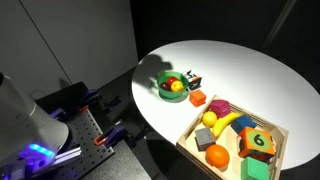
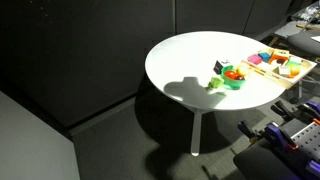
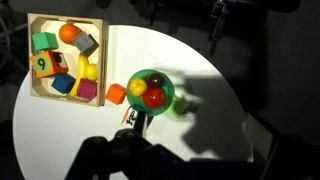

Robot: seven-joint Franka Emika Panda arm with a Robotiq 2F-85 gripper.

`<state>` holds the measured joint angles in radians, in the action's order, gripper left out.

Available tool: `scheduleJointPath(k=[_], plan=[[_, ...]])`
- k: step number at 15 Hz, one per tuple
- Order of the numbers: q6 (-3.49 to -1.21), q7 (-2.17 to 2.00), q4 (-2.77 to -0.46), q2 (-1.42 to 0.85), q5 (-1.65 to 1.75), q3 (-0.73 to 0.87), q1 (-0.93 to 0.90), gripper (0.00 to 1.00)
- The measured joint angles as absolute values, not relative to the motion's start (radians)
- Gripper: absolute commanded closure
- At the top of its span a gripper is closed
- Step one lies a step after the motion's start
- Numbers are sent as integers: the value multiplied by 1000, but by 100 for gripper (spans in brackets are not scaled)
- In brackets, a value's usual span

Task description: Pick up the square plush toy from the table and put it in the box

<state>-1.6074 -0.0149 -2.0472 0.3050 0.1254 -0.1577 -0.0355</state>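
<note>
The toy (image 1: 193, 78) sat on the surface (image 1: 240, 60) just beside the green bowl (image 1: 171, 86), with a red block (image 1: 198, 98) near. A careless descent could nudge the bowl or close on the wrong piece. The box (image 1: 192, 150) looked crowded, so a drop might roll out. The toy was small and soft, white with black marks. The tool (image 3: 150, 160) was a dark blur; clenched or released, I couldn't tell.

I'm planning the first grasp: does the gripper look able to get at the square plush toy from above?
Probably yes. The square plush toy sits uncovered on the table, nothing on top; only the green bowl close beside it might crowd a grasp. The gripper itself is in view.
</note>
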Motion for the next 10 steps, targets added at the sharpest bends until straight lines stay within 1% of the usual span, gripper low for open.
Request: scheduleJointPath(k=[10], plan=[[-1624,-12,-2047,278,125,-118,-37,0]])
